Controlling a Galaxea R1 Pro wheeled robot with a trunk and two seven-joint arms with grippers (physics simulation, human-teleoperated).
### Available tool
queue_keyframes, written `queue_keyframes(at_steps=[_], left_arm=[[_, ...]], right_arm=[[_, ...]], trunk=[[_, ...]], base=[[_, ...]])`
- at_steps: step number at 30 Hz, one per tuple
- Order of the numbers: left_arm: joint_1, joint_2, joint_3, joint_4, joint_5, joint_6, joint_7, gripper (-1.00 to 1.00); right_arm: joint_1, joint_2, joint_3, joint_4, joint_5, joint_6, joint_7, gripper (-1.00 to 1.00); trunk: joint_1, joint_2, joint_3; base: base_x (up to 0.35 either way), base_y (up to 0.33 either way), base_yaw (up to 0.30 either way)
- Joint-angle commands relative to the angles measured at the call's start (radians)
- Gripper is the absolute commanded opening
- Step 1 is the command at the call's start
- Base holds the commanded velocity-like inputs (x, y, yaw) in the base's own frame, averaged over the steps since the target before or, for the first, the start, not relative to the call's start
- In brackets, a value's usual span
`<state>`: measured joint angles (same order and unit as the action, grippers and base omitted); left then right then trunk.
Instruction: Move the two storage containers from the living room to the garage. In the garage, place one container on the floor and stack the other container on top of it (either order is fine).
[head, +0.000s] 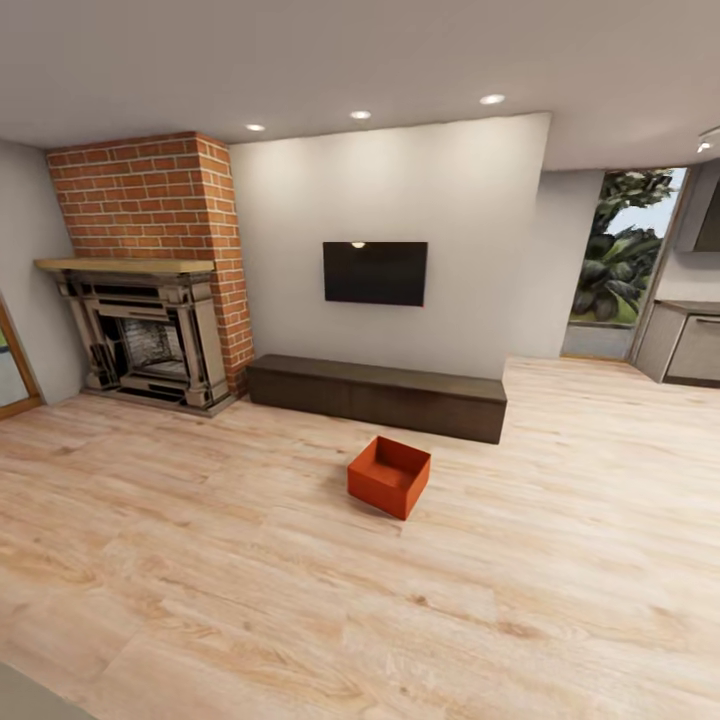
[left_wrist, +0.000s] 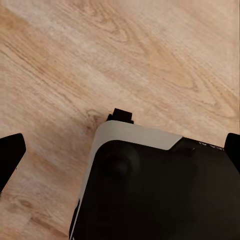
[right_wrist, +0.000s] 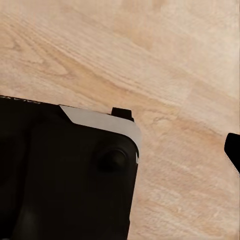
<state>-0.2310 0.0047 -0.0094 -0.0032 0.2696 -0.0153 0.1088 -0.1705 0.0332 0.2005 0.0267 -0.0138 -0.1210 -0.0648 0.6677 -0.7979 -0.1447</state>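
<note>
One orange-red storage container (head: 390, 477) stands open-topped on the living room's light wood plank floor (head: 250, 560), a little in front of the long dark bench and well ahead of me. In the left wrist view my left gripper (left_wrist: 120, 150) hangs open above the planks, its black fingertips (left_wrist: 10, 156) at the frame's edges with nothing between them. My right gripper (right_wrist: 120, 150) also stands wide open and empty, with one dark fingertip (right_wrist: 234, 150) showing over the wood. The garage is out of view.
A long dark low bench (head: 378, 395) runs along the white wall under a black TV (head: 375, 272). A red brick fireplace (head: 150, 340) stands at the left. At the right are a glazed opening (head: 620, 260) and grey cabinets (head: 690, 345). My dark base (left_wrist: 150, 190) lies under both wrists.
</note>
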Motion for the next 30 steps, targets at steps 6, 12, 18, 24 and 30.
queue_keyframes(at_steps=[6, 12, 18, 24, 30], left_arm=[[-0.001, 0.000, -0.001, 0.000, 0.005, -0.002, 0.002, 1.00], [-0.001, 0.000, -0.001, 0.000, 0.005, -0.002, 0.002, 1.00], [-0.001, 0.000, -0.001, 0.000, 0.005, -0.002, 0.002, 1.00], [-0.001, 0.000, -0.001, 0.000, 0.005, -0.002, 0.002, 1.00], [-0.001, 0.000, -0.001, 0.000, 0.005, 0.003, 0.002, 1.00]], right_arm=[[-0.001, 0.001, 0.007, 0.003, 0.001, -0.005, -0.003, 1.00], [-0.001, 0.000, 0.009, 0.003, 0.002, -0.003, -0.003, 1.00], [-0.001, -0.001, 0.010, 0.002, 0.002, -0.003, -0.003, 1.00], [-0.001, -0.001, 0.011, 0.002, 0.003, -0.003, -0.003, 1.00], [-0.001, -0.001, 0.012, 0.002, 0.014, -0.002, -0.003, 1.00]], trunk=[[0.001, -0.001, -0.001], [0.001, -0.001, -0.001], [0.001, -0.001, -0.001], [0.001, -0.001, -0.001], [0.001, -0.001, -0.001]], base=[[0.323, 0.083, 0.000], [0.323, 0.085, 0.000], [0.323, 0.086, 0.000], [0.323, 0.076, 0.000], [0.323, 0.012, 0.000]])
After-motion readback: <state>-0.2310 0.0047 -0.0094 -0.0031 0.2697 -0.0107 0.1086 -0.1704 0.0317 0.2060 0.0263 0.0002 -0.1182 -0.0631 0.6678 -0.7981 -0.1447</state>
